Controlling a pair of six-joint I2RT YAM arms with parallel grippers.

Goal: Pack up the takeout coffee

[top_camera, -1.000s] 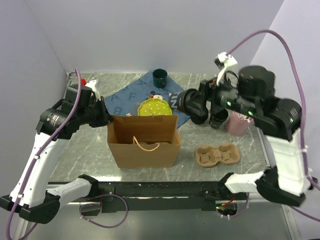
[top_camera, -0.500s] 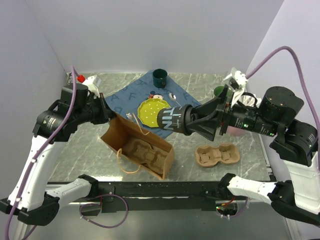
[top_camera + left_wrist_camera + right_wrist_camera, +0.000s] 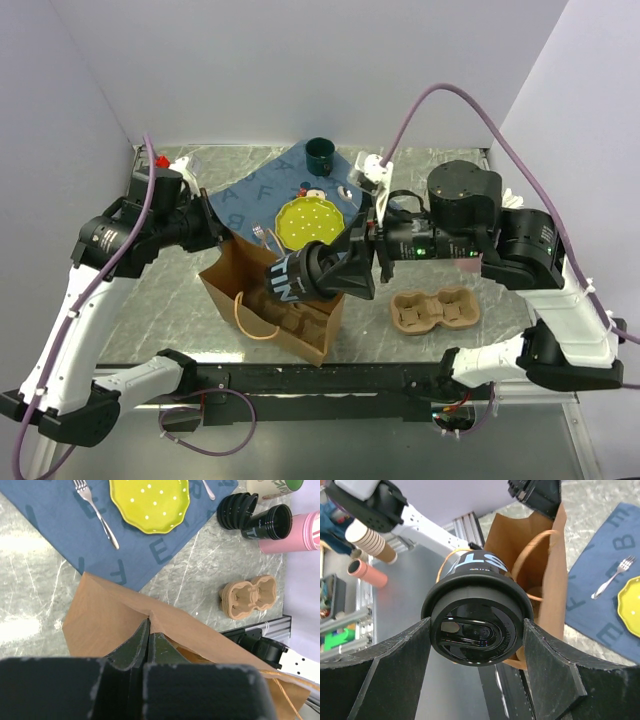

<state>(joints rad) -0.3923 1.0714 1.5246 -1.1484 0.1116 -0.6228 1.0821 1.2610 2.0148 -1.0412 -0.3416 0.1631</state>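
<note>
A black takeout coffee cup (image 3: 296, 278) with white lettering and a round black lid (image 3: 477, 625) lies sideways in my right gripper (image 3: 335, 270), whose fingers (image 3: 402, 670) press on both sides of the lid end. The cup hangs over the mouth of the tilted brown paper bag (image 3: 312, 345), its base pointing into the opening. My left gripper (image 3: 215, 237) is shut on the bag's far left rim (image 3: 149, 615). A stack of black cups stands upright at the back right, next to a stack of black lids. A pulp carrier partly shows inside the bag.
A second brown pulp carrier (image 3: 434, 310) sits on the table right of the bag. Behind the bag a blue lettered mat (image 3: 250, 195) holds a yellow plate (image 3: 308, 218), a fork (image 3: 95, 512) and a dark green mug (image 3: 320, 153). A pink cup (image 3: 305, 530) stands at the right.
My right gripper swung the cup left from the back right to the bag's mouth. The bag went from upright to tilted open, with my left gripper still on its rim.
</note>
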